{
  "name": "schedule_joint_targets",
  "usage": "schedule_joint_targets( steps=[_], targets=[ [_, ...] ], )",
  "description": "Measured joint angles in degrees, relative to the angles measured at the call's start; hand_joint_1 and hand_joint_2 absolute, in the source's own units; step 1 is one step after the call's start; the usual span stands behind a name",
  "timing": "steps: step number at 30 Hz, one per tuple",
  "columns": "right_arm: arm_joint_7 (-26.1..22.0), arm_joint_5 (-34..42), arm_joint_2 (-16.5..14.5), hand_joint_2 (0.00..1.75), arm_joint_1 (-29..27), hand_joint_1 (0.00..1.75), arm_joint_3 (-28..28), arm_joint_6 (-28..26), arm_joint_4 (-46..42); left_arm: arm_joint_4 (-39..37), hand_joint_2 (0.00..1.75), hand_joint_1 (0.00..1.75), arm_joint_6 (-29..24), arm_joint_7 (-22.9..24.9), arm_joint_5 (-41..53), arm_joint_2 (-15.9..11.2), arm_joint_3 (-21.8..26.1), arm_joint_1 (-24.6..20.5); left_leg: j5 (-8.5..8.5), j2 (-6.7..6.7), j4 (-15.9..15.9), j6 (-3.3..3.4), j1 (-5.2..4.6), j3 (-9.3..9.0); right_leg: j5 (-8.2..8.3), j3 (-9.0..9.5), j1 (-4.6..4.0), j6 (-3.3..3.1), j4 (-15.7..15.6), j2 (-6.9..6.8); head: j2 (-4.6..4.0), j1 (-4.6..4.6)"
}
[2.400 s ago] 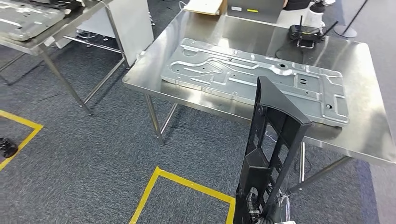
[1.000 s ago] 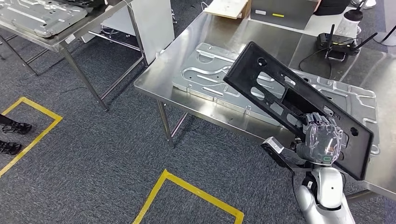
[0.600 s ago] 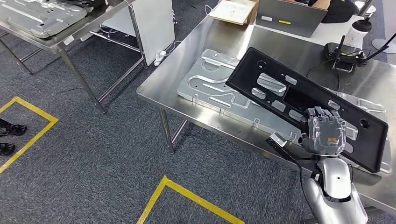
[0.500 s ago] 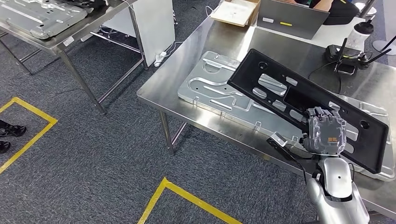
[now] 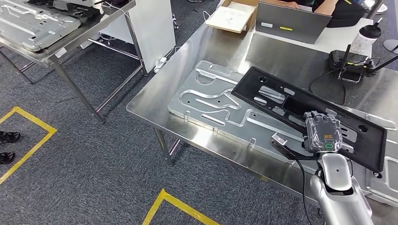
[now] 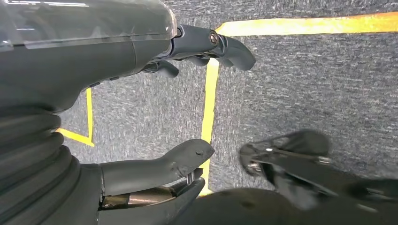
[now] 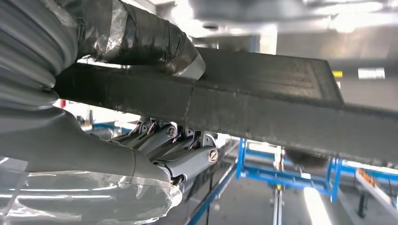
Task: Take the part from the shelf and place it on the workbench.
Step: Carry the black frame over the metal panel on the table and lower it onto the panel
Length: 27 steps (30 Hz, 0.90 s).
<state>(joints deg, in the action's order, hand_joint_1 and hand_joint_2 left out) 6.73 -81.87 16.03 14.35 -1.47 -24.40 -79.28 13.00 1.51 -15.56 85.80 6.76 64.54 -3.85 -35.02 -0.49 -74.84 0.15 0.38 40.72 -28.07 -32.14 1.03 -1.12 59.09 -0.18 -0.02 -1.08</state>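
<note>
Under the right hand's (image 5: 323, 136) black part (image 5: 300, 105) lies a stamped metal panel (image 5: 220, 105).

You will find no legible text, label, brand or number in any view; small markings are too blurred.

Black flat plastic part (image 5: 300, 110), long, with cutouts and holes; held slanted above grey stamped metal panel (image 5: 220, 101) on steel workbench (image 5: 155, 101), near edge gripped by right hand (image 5: 322, 132).
</note>
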Motion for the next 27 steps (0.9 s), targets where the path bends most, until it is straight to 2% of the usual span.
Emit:
schedule_joint_targets(
  steps=[1, 2, 3, 4, 5, 6, 9, 10, 12, 13, 14, 15, 16, 18, 19, 20, 22, 24, 25, 27],
  targets=[
    [0.0, 0.3, 0.0, 1.75, -0.1, 1.75, -0.1, 0.1, 0.5, 0.0, 1.75, 0.00, 0.0, 0.0, 0.0, 0.0, 0.0, 0.1, 0.71, 0.00, 1.5, 0.19, -0.04, 0.33, -0.60, 0.79, -0.08, 0.03, 0.0, 0.04, 0.01, 0.01],
    [0.0, 0.5, 0.0, 1.75, -0.2, 1.75, -0.2, 0.2, 0.9, 0.0, 1.75, 0.00, 0.0, 0.0, 0.0, -0.1, 0.0, 0.2, 3.01, 0.02, 4.7, 0.55, -0.15, -0.16, -1.24, 1.64, -0.16, 0.09, 0.0, 0.06, 0.00, 0.00],
    [-0.1, 0.6, 0.0, 1.75, -0.2, 1.75, -0.3, 0.2, 1.3, 0.0, 1.75, 0.00, 0.0, 0.0, 0.0, -0.1, 0.0, 0.3, 6.41, 0.02, 8.6, 1.03, -0.33, -0.95, -1.87, 2.35, -0.22, 0.19, 0.0, 0.07, 0.01, -0.01],
    [-0.1, 0.7, -0.1, 1.75, -0.2, 1.75, -0.4, 0.3, 1.6, 0.0, 1.75, 0.00, 0.0, 0.0, 0.0, -0.2, 0.0, 0.3, 9.08, 0.00, 11.9, 1.46, -0.57, -1.64, -2.44, 2.99, -0.29, 0.41, -0.1, 0.14, 0.01, -0.01],
    [-0.1, 0.8, -0.1, 1.75, -0.2, 1.75, -0.4, 0.3, 1.9, 0.0, 1.75, 0.00, 0.0, 0.0, 0.0, -0.3, 0.0, 0.3, 11.18, -0.07, 14.1, 1.81, -0.78, -2.26, -2.92, 3.44, -0.36, 0.70, -0.2, 0.22, 0.00, 0.01],
    [-0.1, 0.8, -0.1, 1.75, -0.2, 1.75, -0.5, 0.3, 2.1, 0.0, 1.75, 0.00, 0.0, 0.1, 0.0, -0.3, 0.0, 0.3, 12.20, -0.12, 15.0, 2.00, -0.93, -2.51, -3.24, 3.72, -0.39, 1.02, -0.3, 0.32, 0.00, 0.03],
    [-0.2, 1.2, -0.1, 1.75, -0.2, 1.75, -0.7, 0.4, 2.5, -0.1, 1.75, 0.00, -0.1, 0.0, 0.0, -0.3, 0.0, 0.2, 12.44, -0.18, 15.9, 2.29, -0.67, -3.33, -4.13, 4.21, -0.41, 1.98, -0.6, 0.43, 0.01, 0.05],
    [-0.2, 1.4, 0.0, 1.31, -0.2, 1.31, -0.7, 0.4, 2.6, -0.1, 1.75, 0.00, -0.2, 0.0, 0.0, -0.3, 0.0, 0.2, 12.36, -0.17, 16.3, 2.51, -0.51, -3.70, -4.87, 3.76, -0.37, 2.25, 0.5, 0.42, 0.01, 0.04],
    [-0.4, 2.1, 0.1, 0.44, -0.3, 0.44, -0.7, 0.5, 3.0, -0.1, 1.75, 0.00, -0.4, 0.0, 0.0, -0.3, 0.0, 0.1, 11.99, -0.17, 16.8, 2.97, -0.41, -4.40, -7.45, 0.61, -0.27, 2.72, 6.3, 0.37, 0.01, 0.00],
    [-0.5, 2.4, 0.1, 0.00, -0.4, 0.00, -0.7, 0.5, 3.3, -0.1, 1.31, 0.00, -0.5, 0.0, 0.0, -0.3, 0.0, 0.1, 11.71, -0.17, 16.8, 3.12, -0.42, -4.66, -8.73, -1.81, -0.22, 2.91, 10.2, 0.37, 0.00, 0.01],
    [-0.7, 2.7, 0.2, 0.00, -0.5, 0.00, -0.7, 0.5, 3.6, -0.1, 0.87, 0.00, -0.5, 0.0, 0.0, -0.4, 0.0, 0.1, 11.37, -0.18, 16.8, 3.19, -0.42, -4.97, -9.29, -4.14, -0.18, 3.08, 13.4, 0.36, -0.01, 0.00],
    [-0.9, 3.1, 0.2, 0.00, -0.6, 0.00, -0.7, 0.5, 4.0, -0.1, 0.44, 0.00, -0.5, 0.1, 0.0, -0.4, 0.0, 0.1, 11.00, -0.20, 16.7, 3.20, -0.42, -5.34, -8.73, -5.70, -0.13, 3.21, 14.9, 0.35, 0.00, 0.01],
    [-1.1, 3.4, 0.2, 0.00, -0.7, 0.00, -0.7, 0.5, 4.3, -0.1, 0.00, 0.00, -0.5, 0.2, 0.0, -0.4, -0.1, 0.1, 10.60, -0.23, 16.6, 3.14, -0.41, -5.79, -6.91, -6.18, -0.08, 3.28, 14.1, 0.34, 0.01, -0.01],
    [-1.4, 4.0, 0.2, 0.00, -0.8, 0.00, -0.5, 0.5, 4.9, -0.1, 0.00, 0.00, -0.5, 0.3, -0.1, -0.4, -0.1, 0.2, 9.78, -0.29, 16.4, 2.88, -0.40, -6.74, -1.57, -4.33, 0.00, 3.16, 7.4, 0.31, 0.01, -0.01],
    [-1.5, 4.2, 0.2, 0.00, -0.8, 0.00, -0.5, 0.5, 5.1, -0.1, 0.00, 0.00, -0.5, 0.3, -0.2, -0.3, -0.1, 0.2, 9.41, -0.33, 16.3, 2.65, -0.49, -7.08, 0.29, -3.02, -0.11, 2.95, 3.8, 0.31, 0.01, -0.01],
    [-1.6, 4.4, 0.2, 0.00, -0.9, 0.00, -0.3, 0.5, 5.3, -0.1, 0.00, 0.00, -0.4, 0.3, -0.2, -0.3, -0.1, 0.1, 9.16, -0.38, 16.2, 2.38, -0.57, -7.28, 1.26, -2.12, -0.24, 2.64, 1.4, 0.34, 0.01, 0.00],
    [-1.8, 4.8, 0.2, 0.00, -1.0, 0.00, -0.2, 0.4, 5.6, -0.1, 0.00, 0.00, -0.4, 0.6, -0.3, -0.3, -0.1, 0.1, 8.94, -0.48, 16.3, 1.79, -0.66, -7.43, 1.26, -1.62, -0.62, 1.95, 0.1, 0.43, 0.01, 0.01],
    [-1.9, 5.1, 0.2, 0.00, -1.2, 0.00, 0.0, 0.3, 5.7, -0.1, 0.00, 0.00, -0.4, 0.9, -0.4, -0.3, -0.1, 0.1, 8.57, -0.45, 16.1, 1.18, -0.62, -7.54, 1.48, -1.39, -0.42, 1.17, -0.3, 0.41, 0.01, 0.02],
    [-1.9, 5.2, 0.2, 0.00, -1.3, 0.00, 0.1, 0.3, 5.7, -0.1, 0.00, 0.00, -0.4, 1.0, -0.4, -0.4, -0.1, 0.1, 7.74, -0.36, 15.3, 0.86, -0.58, -7.27, 1.70, -1.19, -0.25, 0.77, -0.5, 0.31, 0.02, 0.04],
    [-2.0, 5.4, 0.1, 0.00, -1.5, 0.00, 0.4, 0.3, 5.7, -0.2, 0.00, 0.00, -0.1, 1.0, -0.4, -0.4, -0.1, 0.1, 4.22, -0.14, 10.0, 0.24, -0.34, -5.08, 2.04, -1.01, -0.06, 0.22, -0.8, 0.03, 0.01, 0.06]
  ],
)
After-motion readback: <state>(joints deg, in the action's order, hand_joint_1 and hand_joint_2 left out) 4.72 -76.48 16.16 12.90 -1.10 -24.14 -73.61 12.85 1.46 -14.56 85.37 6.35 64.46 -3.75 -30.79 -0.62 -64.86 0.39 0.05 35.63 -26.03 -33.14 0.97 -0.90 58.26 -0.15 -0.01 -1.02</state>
